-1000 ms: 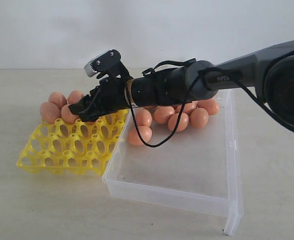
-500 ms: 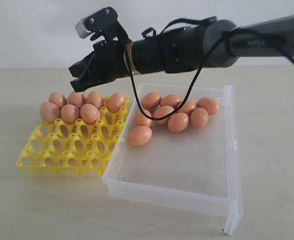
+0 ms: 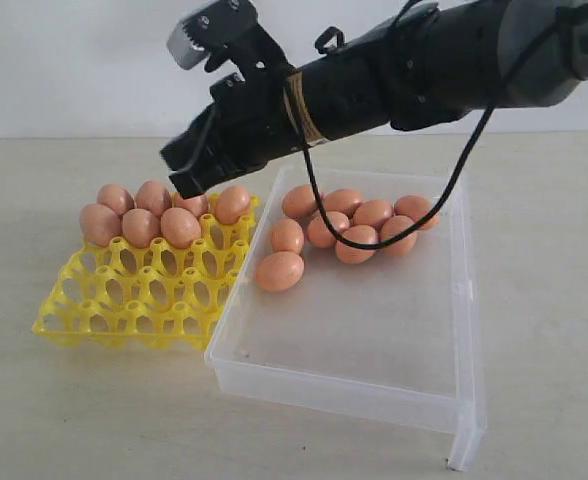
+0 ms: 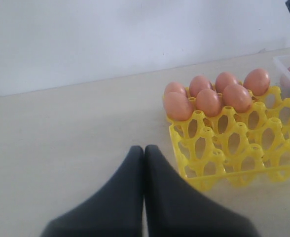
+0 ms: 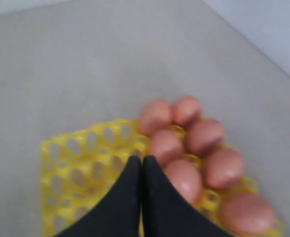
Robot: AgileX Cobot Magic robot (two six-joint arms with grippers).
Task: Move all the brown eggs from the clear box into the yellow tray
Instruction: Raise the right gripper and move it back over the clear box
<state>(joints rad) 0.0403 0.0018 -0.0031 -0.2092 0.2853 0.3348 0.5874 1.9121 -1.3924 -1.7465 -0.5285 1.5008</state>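
Jaws pressed together and holding nothing, the right gripper (image 3: 186, 172) hangs above the back corner of the yellow tray (image 3: 124, 300), on the side nearest the clear box (image 3: 374, 330). A second ago we saw it low among the tray's eggs; it has since risen clear of them. The left gripper (image 4: 144, 150), its jaws also closed and empty, is over the table (image 3: 74, 420) near the tray. We count what look like seven brown eggs (image 3: 179, 227) in the tray's back rows, one partly hidden, and nine at the box's far end.
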